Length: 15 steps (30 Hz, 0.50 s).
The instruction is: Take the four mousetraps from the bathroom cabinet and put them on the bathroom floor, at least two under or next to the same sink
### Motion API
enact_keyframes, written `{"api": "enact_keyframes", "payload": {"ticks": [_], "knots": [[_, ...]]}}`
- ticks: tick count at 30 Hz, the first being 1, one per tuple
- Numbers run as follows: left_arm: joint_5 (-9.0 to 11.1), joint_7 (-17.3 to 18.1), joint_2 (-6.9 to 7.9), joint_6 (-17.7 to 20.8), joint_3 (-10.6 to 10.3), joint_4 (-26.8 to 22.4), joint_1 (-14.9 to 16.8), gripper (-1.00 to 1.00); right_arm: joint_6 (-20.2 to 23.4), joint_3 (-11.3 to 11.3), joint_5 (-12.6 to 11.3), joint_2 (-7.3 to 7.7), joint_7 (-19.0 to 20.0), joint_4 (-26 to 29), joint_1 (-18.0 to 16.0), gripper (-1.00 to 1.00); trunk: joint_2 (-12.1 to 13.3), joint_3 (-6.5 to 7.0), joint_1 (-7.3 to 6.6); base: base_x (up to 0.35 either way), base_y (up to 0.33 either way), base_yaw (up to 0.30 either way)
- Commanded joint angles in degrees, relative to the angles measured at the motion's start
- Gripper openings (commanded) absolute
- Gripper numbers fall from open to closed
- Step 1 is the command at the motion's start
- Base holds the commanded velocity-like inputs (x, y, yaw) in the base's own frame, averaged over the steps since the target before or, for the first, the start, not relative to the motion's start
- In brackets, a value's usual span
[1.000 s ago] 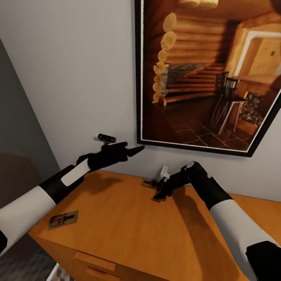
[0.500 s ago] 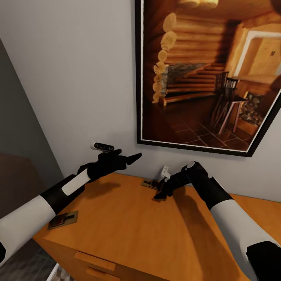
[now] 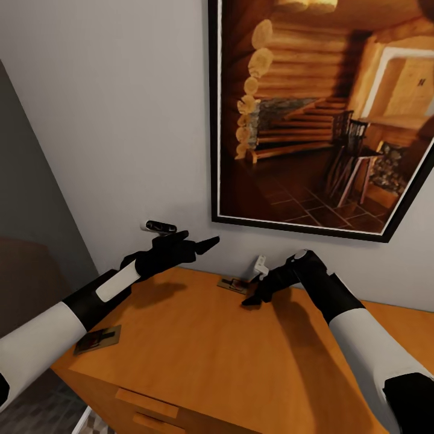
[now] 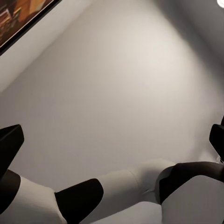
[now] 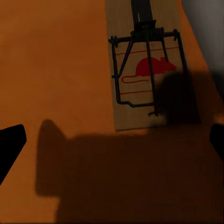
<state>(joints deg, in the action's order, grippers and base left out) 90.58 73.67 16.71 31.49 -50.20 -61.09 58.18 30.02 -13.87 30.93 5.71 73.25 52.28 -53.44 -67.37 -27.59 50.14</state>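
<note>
Now the right gripper [image 3: 250,299], jaws wide and empty, has shifted slightly along the cabinet [image 3: 199,355] back edge, hovering beside the mousetrap [image 5: 145,65], ungrasped.

A large framed picture [image 3: 313,114] hangs on the pale grey wall [image 3: 120,120], its thin black frame tilted in the head view. It shows a log-cabin interior (stairs, stone hearth, dark wooden chairs) in warm amber tones. A corner of the same frame [image 4: 21,21] appears in the left wrist view, against the wall [image 4: 121,102].
</note>
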Motion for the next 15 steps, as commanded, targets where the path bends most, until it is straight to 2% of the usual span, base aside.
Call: {"api": "enact_keyframes", "payload": {"ticks": [1,15], "knots": [[0.57,0.07,0.05,0.60,-0.29,-0.05,0.09,1.00,1.05,0.67,0.57,0.31,-0.30,0.15,-0.09,1.00,-0.04,-0.05,0.01,0.000,0.000,0.000],[0.48,0.00,-0.01,0.59,-0.34,-0.10,0.09,1.00,1.80,1.28,0.68,1.27,-0.37,0.30,-0.09,1.00,-0.04,-0.05,0.01,0.000,0.000,0.000]]}}
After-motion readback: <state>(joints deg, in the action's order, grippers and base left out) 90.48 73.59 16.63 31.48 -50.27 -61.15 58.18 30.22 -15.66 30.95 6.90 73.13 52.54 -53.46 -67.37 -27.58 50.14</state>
